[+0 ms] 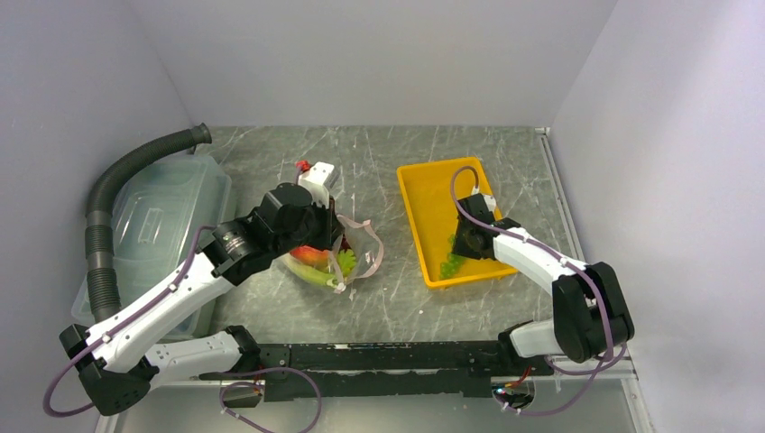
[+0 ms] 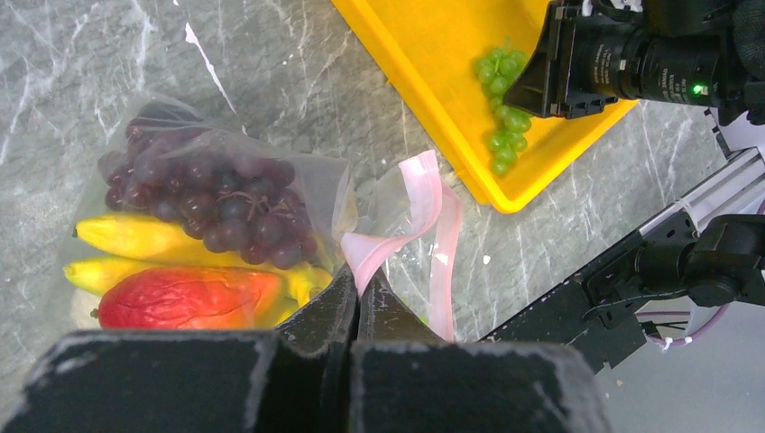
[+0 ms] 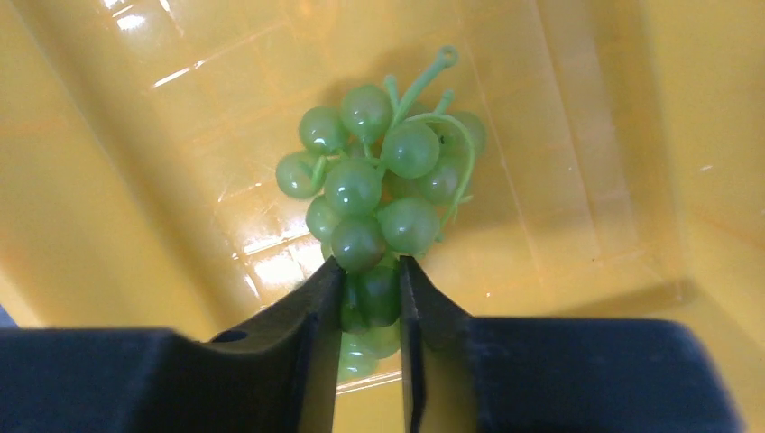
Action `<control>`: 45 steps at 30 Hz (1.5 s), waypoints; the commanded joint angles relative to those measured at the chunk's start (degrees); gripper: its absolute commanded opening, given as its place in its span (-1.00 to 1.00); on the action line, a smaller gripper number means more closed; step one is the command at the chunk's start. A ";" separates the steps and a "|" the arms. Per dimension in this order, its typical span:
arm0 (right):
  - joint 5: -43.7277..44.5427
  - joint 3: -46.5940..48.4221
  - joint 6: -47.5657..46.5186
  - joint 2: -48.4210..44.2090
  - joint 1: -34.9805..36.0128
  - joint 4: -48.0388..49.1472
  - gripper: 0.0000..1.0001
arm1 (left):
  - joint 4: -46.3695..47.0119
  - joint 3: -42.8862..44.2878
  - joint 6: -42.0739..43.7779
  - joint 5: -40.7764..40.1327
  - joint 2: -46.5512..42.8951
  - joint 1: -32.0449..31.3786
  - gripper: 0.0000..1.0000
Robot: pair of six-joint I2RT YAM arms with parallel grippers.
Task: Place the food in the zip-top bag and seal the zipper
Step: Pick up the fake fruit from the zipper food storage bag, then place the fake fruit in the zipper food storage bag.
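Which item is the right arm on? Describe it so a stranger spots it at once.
Find the yellow tray on the right of the table. At its near end lies a bunch of green grapes, with the right gripper closed on its lower berries. It is the only food in the tray, and pale translucent green, unlike the dark grapes inside the zip-top bag.

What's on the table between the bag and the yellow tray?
Nothing: just bare grey table between the bag and yellow tray, in the top view.
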 commanded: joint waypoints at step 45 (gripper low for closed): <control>-35.59 10.65 -13.85 -35.09 7.54 7.70 -1.00 | 1.26 2.05 -3.71 -0.02 1.90 0.14 -1.00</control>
